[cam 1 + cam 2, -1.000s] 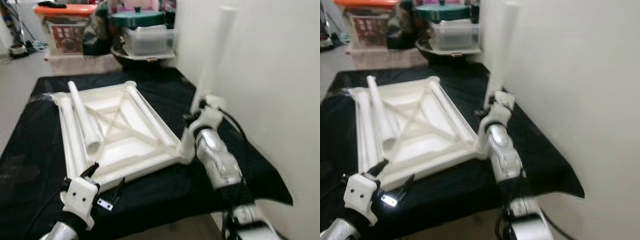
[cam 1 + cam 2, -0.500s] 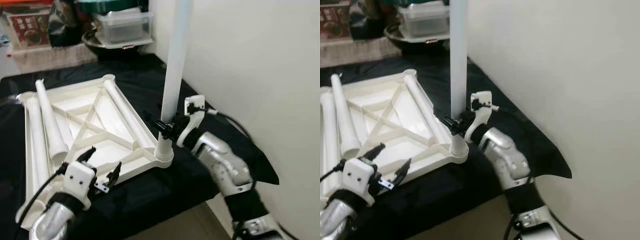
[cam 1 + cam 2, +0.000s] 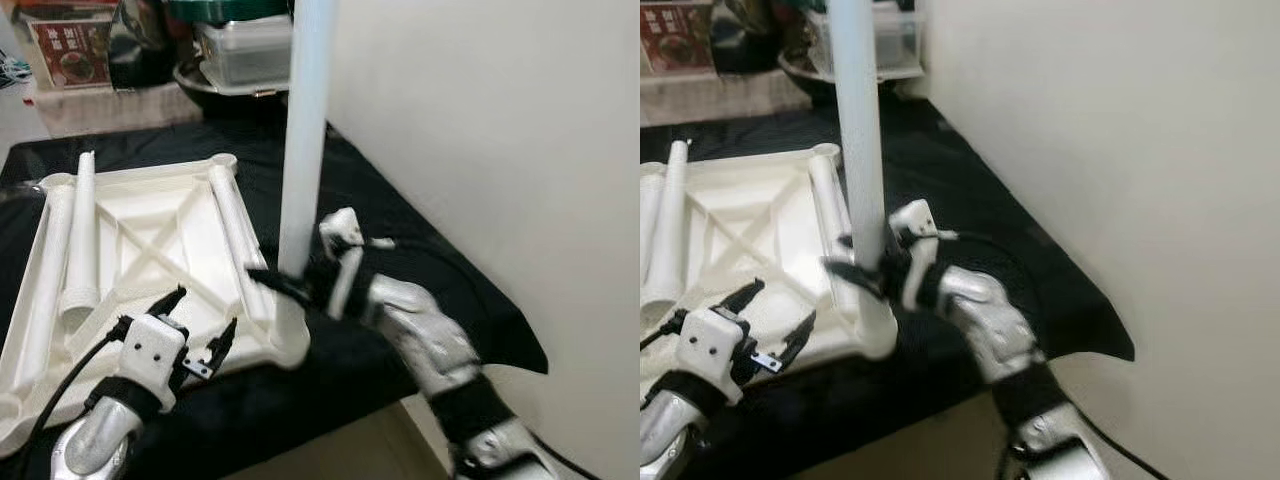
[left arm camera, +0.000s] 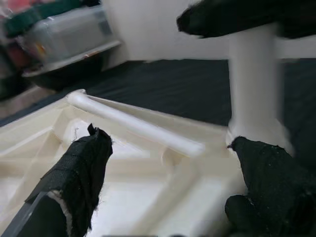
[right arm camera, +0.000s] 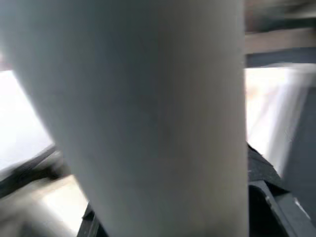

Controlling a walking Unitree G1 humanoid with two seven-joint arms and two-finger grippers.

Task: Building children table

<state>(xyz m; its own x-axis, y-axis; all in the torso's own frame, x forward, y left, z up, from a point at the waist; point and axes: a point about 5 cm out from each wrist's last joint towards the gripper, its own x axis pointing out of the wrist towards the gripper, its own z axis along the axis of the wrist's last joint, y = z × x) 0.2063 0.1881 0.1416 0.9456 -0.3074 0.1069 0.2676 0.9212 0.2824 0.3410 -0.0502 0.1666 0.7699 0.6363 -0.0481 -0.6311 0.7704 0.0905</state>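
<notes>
Black cloth covers the desk (image 3: 420, 235) beside a pale wall, and the upturned white tabletop (image 3: 130, 260) lies on it. At the tabletop's near right corner one white leg (image 3: 305, 130) stands upright in its socket, the right gripper (image 3: 290, 285) clamped round its base. Two loose legs (image 3: 80, 235) lie flat along the far left edge, nearer the left gripper (image 3: 195, 325), whose fingers (image 4: 81, 168) are spread apart over the near edge.

Even indoor light; my right arm blurs with motion, and the upright white plastic tube (image 5: 148, 108) sits unfocused.
</notes>
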